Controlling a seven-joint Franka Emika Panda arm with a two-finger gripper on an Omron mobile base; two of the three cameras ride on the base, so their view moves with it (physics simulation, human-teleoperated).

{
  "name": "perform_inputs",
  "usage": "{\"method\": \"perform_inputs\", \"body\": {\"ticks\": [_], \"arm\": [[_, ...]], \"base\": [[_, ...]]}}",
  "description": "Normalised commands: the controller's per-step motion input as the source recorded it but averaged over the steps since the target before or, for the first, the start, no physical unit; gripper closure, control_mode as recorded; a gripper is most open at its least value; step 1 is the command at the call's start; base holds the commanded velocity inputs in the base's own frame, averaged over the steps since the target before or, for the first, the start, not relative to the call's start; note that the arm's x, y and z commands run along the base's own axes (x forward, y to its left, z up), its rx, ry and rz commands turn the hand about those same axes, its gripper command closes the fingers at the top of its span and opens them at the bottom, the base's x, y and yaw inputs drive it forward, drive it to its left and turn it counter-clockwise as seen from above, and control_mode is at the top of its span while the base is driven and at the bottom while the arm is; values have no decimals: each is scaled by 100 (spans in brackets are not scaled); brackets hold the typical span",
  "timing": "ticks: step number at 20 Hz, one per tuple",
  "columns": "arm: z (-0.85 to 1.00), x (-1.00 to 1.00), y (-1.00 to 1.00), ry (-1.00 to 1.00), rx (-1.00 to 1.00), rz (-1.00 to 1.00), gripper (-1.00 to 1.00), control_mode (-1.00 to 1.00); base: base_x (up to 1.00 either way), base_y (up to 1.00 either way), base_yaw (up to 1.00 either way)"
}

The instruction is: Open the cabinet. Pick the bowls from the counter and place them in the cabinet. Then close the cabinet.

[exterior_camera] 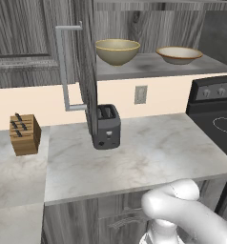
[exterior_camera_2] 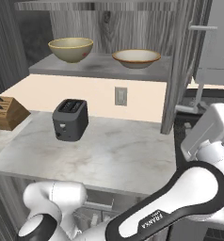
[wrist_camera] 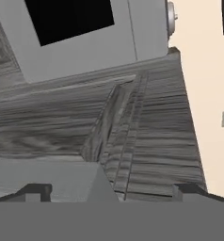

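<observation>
Progress, from the front edge back:

- Found on the counter (exterior_camera: 134,157): a toaster (exterior_camera: 107,126) and a knife block (exterior_camera: 25,134). No bowls on the slab.
- Found on the cabinet (exterior_camera: 153,66) shelf: both bowls. Olive-yellow bowl (exterior_camera: 117,51) to the left, tan-rimmed bowl (exterior_camera: 179,55) to the right. Upright, well apart, clear of the shelf edge.
- Judged done: opening and both placements.
- Judged outstanding: closing. Left door (exterior_camera: 89,71) swung out edge-on over the toaster, with its handle (exterior_camera: 63,66) on its left side, facing the neighbouring cabinet. Right door (exterior_camera_2: 180,70) also swung out, with its handle (exterior_camera_2: 201,61) on the far side, towards the microwave (exterior_camera_2: 222,37).

Arm pose:

- Seen in the right base view: arm (exterior_camera_2: 180,197) rising from the base, elbow bent low in the foreground, forearm reaching up and right. Hand end placed just beside the lower part of the right door, next to its handle.
- Seen in the hand view: gripper (wrist_camera: 114,192) spread to its widest, nothing between the tips. Aimed close at a wood-grain door panel, with the microwave above it in that view.
- Not determined: whether the pale grey block at the lower left of the hand view is the handle bar, or whether the tips touch the door.
- Assessed: set up at the right door for the closing push. Left door yet to be dealt with.
</observation>
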Motion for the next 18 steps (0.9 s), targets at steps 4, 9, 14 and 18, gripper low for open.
{"method": "perform_inputs", "body": {"ticks": [4,9,14,18], "arm": [[-9,44,-6,0,-5,12,-100,-100],[-2,42,18,-7,-12,9,-100,-100],[-2,53,84,-16,-19,5,-100,-100],[0,55,100,-17,-22,1,-100,-100]], "base": [[0,0,0],[0,0,0],[0,0,0],[0,0,0]]}}
